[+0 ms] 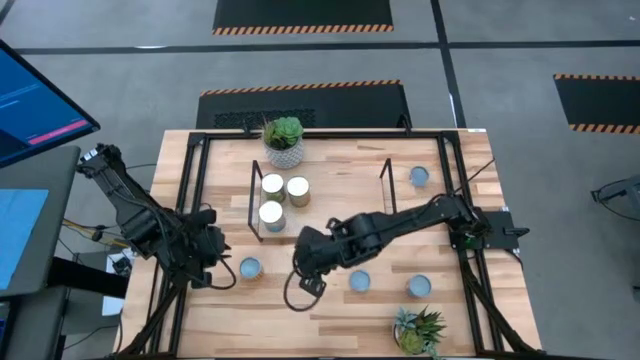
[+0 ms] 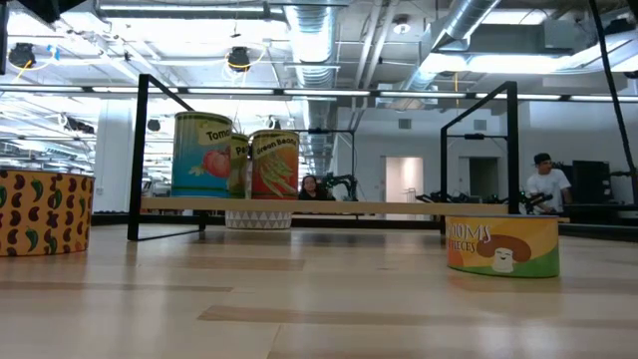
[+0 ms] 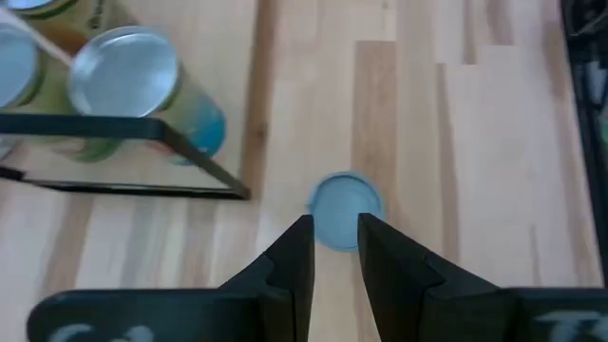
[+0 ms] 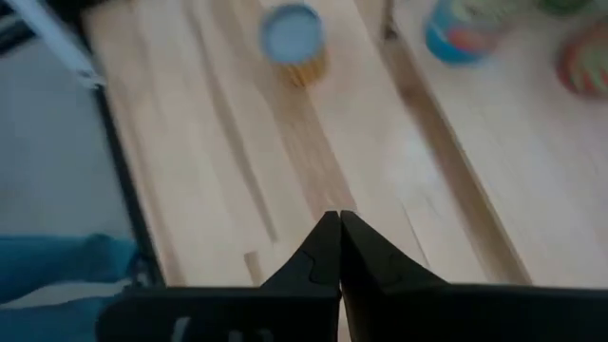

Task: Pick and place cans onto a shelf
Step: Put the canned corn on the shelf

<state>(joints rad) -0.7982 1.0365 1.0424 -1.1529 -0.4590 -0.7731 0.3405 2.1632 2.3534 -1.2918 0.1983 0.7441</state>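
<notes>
Table [image 1: 340, 305]: light wood, black rails.
Shelf [image 1: 330, 200]: low board with wire ends; landmark.
Right gripper [image 1: 300, 268]: just off the shelf's near edge, fingertips pressed together, holding nothing.
Left gripper [image 1: 222, 262]: beside the shelf's near-left corner, fingers parted, empty, aimed at a loose can [image 1: 250, 267].
Cans on shelf [image 1: 272, 199]: three, clustered at its left end.
Loose cans [image 1: 419, 287]: others scattered around the shelf.

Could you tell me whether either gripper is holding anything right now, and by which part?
Nothing is held. The right gripper has its jaws shut on air above the bare wooden tabletop; the left gripper is open, empty, facing a short blue-topped metal can.
</notes>
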